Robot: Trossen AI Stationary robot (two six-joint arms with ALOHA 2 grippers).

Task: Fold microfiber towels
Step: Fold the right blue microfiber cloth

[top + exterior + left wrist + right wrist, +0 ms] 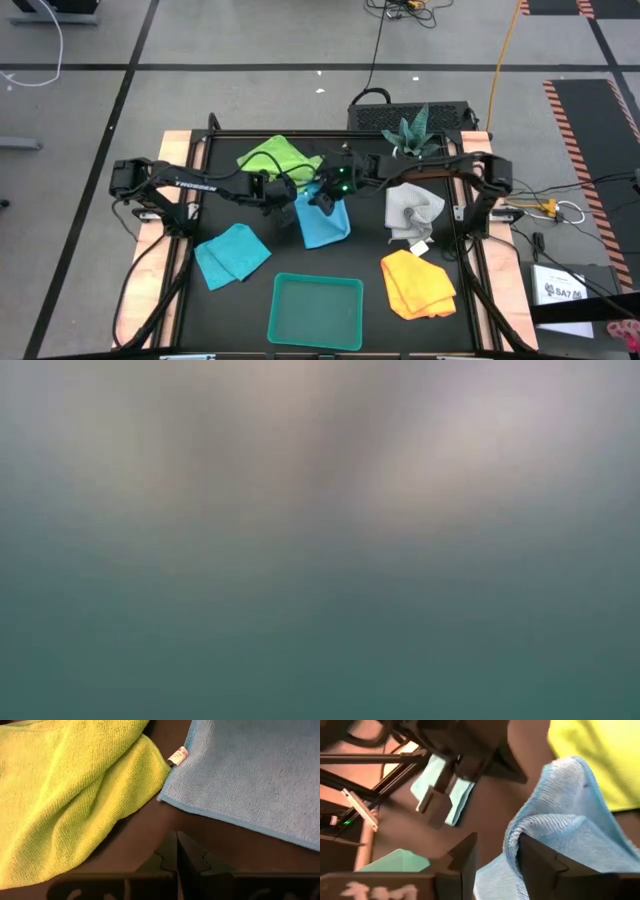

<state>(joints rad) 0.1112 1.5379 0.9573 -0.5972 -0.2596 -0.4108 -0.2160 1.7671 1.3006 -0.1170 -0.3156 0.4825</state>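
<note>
Right gripper (pixel 492 857) jaws apart, centre blue towel (pixel 322 222) fold between them | left gripper (pixel 176 851) jaws together beside lime towel (pixel 275 157) | five towels seen lying crumpled, tray (pixel 316 310) holding none | folding judged barely begun

Even, bright overhead light fills the top-down view, and the dark desk (pixel 330 262) shows no glare. Shadows there are soft and short, tucked just under the arms. A small green indicator light (pixel 343 186) glows on the right arm's wrist. The table-level view is a total wash: nothing but a smooth teal-to-grey blur, no edge in focus anywhere. The left wrist view is crisp, the weave of the lime cloth (pixel 65 795) sharp, with a soft shadow beneath its fold. The right wrist view is softer; its own claw (pixel 497 865) sits close and dark, and the background smears.
</note>
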